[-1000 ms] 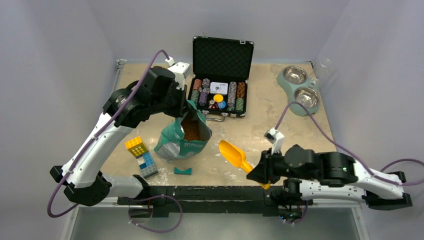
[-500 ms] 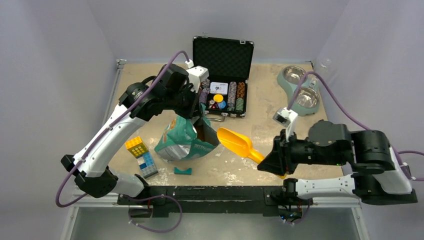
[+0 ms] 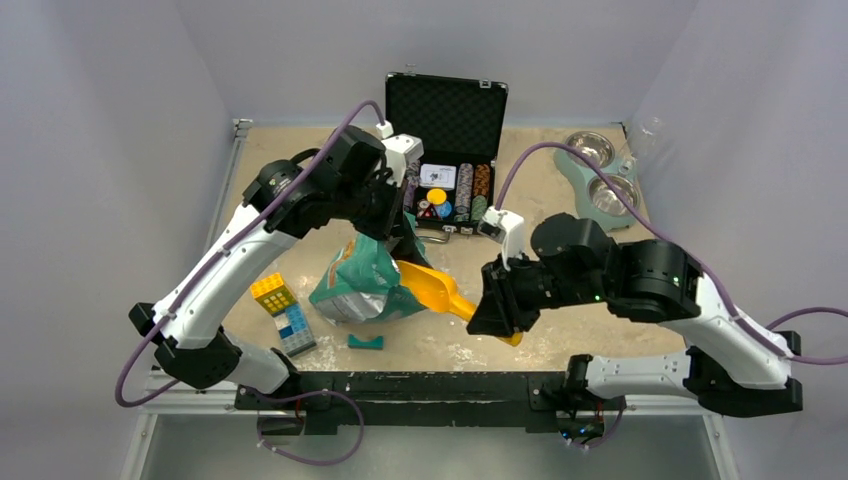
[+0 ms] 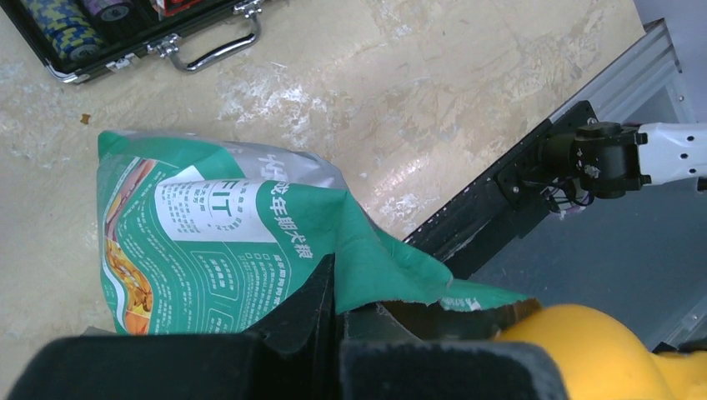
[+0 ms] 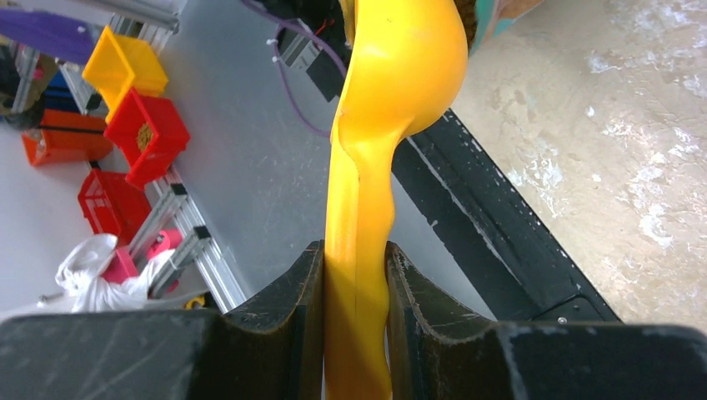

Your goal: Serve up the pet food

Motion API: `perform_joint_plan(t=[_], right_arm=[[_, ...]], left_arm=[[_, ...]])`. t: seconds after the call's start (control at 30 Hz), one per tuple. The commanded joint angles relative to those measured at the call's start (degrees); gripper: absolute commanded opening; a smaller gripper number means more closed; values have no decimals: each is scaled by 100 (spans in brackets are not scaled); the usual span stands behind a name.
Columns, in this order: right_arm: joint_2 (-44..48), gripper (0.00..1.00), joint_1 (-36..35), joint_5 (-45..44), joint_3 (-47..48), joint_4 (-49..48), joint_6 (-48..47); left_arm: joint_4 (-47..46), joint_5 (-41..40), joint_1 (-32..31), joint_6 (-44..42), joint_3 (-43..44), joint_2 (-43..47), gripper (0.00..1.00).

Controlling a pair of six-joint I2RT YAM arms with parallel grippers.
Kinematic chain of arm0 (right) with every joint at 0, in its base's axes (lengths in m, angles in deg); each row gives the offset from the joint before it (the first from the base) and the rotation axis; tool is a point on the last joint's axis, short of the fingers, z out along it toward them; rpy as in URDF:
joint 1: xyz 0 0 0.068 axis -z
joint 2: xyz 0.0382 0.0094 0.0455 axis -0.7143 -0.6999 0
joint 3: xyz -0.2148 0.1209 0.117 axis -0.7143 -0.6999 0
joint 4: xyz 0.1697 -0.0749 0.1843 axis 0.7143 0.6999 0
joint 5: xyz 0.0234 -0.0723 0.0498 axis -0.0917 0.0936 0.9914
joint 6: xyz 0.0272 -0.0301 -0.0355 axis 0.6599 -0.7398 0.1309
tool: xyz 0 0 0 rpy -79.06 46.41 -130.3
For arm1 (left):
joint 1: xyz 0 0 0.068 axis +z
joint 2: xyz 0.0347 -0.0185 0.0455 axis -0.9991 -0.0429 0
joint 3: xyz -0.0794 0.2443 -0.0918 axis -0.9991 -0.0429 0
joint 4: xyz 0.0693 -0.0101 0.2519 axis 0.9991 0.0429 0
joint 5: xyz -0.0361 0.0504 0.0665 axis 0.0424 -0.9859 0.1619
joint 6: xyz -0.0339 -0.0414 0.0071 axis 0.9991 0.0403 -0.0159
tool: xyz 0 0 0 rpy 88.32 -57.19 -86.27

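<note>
A teal-green pet food bag (image 3: 362, 285) stands open at the table's front middle; it also shows in the left wrist view (image 4: 233, 242). My left gripper (image 3: 395, 222) is shut on the bag's top rim (image 4: 392, 275) and holds the mouth open. My right gripper (image 3: 492, 315) is shut on the handle of a yellow scoop (image 3: 432, 287), whose bowl is pushed into the bag's mouth. The scoop runs up the middle of the right wrist view (image 5: 392, 92). The kibble itself is hidden by the scoop and bag. A green double pet bowl (image 3: 600, 180) sits at the back right.
An open black case of poker chips (image 3: 440, 190) stands at the back middle, just behind the bag. Coloured toy bricks (image 3: 283, 312) and a small teal piece (image 3: 365, 342) lie at the front left. The black front rail (image 3: 420, 385) runs along the table's near edge.
My right arm swung left and raised, pushing the scoop's bowl into the bag's mouth. My left gripper kept hold of the bag rim, and the bag leans more to the right.
</note>
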Motion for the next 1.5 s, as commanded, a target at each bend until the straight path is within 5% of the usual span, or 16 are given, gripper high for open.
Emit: perform_joint_plan(t=[0.0,0.33,0.6,0.97,1.1,1.47], right_arm=[[-447,0,543,398,0,435,186],[251,0,1537,945,-1113,673,437],[-58,0,1575,706,-502,750,356],[505,0,2811,1547,-3228,-1143,259],[713,0,2889,1683,-3541,-1091,198],[1361,0,4115,2371,-4158,-497,-596]], left_arm=[[-279,-54,-156,272,435,105,0],[-1137,86,-901,1224,198,-243,0],[-1266,618,-1106,1328,543,-830,0],[-1297,912,-1455,1394,334,-1048,0],[-1442,1173,-1460,1293,-331,-1071,0],[-1089,879,-1930,852,47,-1282,0]])
